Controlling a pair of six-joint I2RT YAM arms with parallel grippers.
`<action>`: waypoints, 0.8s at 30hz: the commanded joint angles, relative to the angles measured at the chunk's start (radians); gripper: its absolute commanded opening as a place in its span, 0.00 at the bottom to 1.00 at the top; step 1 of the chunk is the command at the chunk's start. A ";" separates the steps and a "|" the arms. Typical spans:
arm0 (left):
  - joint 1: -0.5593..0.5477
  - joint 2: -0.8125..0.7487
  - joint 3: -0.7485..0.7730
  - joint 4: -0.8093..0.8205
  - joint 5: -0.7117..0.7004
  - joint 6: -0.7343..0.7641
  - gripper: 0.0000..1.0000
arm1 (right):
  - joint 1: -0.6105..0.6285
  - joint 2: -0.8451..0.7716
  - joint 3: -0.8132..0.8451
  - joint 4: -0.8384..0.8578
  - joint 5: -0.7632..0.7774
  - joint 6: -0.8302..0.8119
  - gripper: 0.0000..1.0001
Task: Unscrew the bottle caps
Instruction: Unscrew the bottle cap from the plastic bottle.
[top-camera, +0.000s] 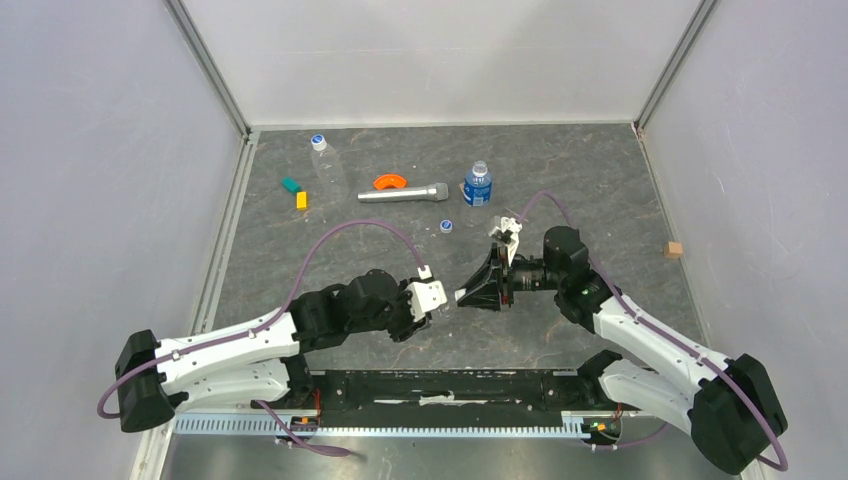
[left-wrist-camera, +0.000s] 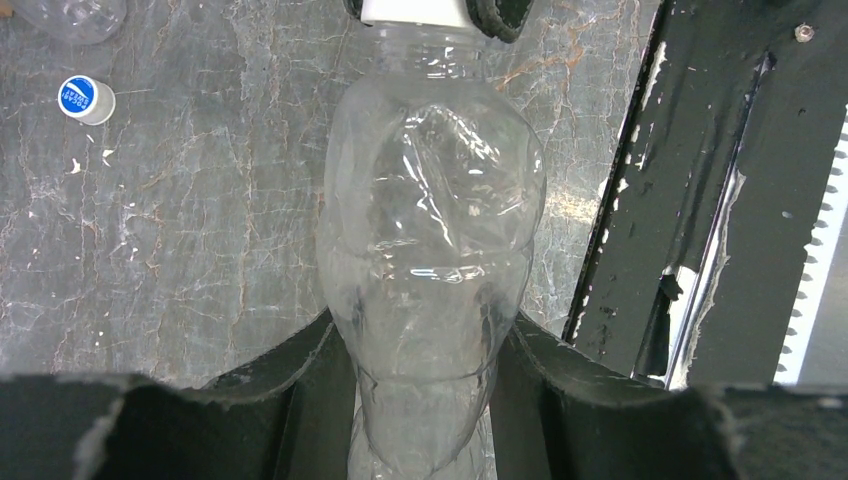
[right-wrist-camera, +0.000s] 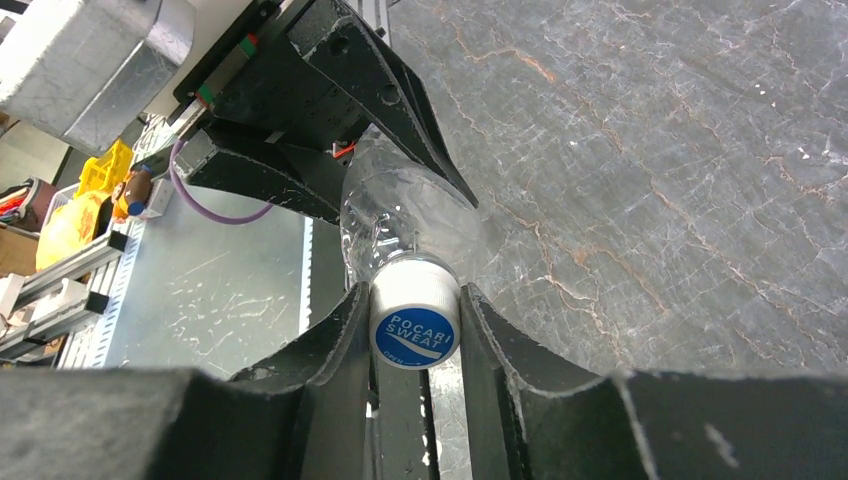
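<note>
**Two hands on one bottle**

My right hand (right-wrist-camera: 413, 300) is part open around the blue-topped cap (right-wrist-camera: 414, 332). My left hand (left-wrist-camera: 420, 340) is shut tight around the clear bottle (left-wrist-camera: 430, 200). Ahead-left of this hand, a loose cap (left-wrist-camera: 86, 98) lies on the counter (left-wrist-camera: 200, 250).

Surface (top-camera: 600, 180): dark grey, marbled, scuffed.
Far left: capped clear bottle (top-camera: 330, 172); near it a green block (top-camera: 291, 185) and a yellow block (top-camera: 301, 200).
Far middle: orange curved piece (top-camera: 389, 182) just behind a silver cylinder (top-camera: 403, 193) lying on its side.
Right of cylinder: labelled bottle (top-camera: 478, 187), upright, uncapped.
Nearer: loose cap (top-camera: 446, 225), blue top up.
Right edge: wooden cube (top-camera: 674, 249).
</note>
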 joint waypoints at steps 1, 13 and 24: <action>0.003 -0.016 0.021 0.018 -0.001 0.026 0.06 | 0.000 -0.028 -0.011 0.070 -0.034 -0.016 0.37; 0.002 -0.015 0.023 0.023 -0.002 0.024 0.06 | -0.001 -0.043 -0.024 0.120 -0.063 0.003 0.36; 0.003 -0.025 0.016 0.012 -0.009 0.021 0.05 | -0.001 -0.048 -0.038 0.095 -0.093 -0.050 0.43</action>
